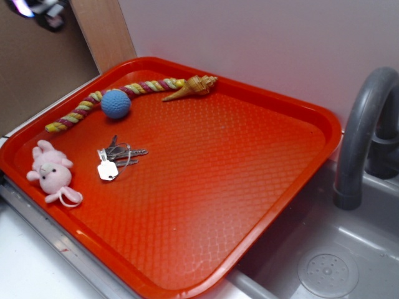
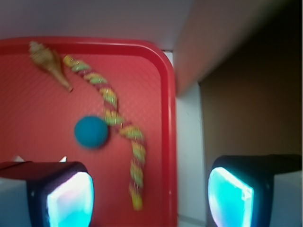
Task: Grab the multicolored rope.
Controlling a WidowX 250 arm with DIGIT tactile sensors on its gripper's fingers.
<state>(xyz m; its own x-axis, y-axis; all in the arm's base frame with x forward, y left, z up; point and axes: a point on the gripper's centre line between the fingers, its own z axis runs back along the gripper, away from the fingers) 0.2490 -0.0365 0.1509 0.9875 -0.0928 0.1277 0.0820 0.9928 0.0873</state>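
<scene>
The multicolored rope (image 1: pixel 144 87) is twisted in yellow, maroon and pale green. It lies along the far left rim of the red tray (image 1: pixel 249 162), curving behind a blue ball (image 1: pixel 116 103). In the wrist view the rope (image 2: pixel 115 119) runs from upper left down to a yellow end lying between the fingers, well below them. My gripper (image 2: pixel 150 198) is open wide, high above the tray's edge, and holds nothing. One glowing pad (image 2: pixel 71 201) is over the tray and the other is beyond the rim. In the exterior view only a blurred piece of the gripper (image 1: pixel 47 12) shows, at the top left corner.
A tan seashell (image 1: pixel 192 86) touches the rope's far end. The blue ball (image 2: pixel 91 132) rests against the rope's middle. Keys (image 1: pixel 115 159) and a pink plush toy (image 1: pixel 53 175) lie nearer the front left. A grey faucet (image 1: pixel 360 137) and sink (image 1: pixel 327 271) stand to the right. A wooden post (image 1: pixel 103 31) rises behind the tray.
</scene>
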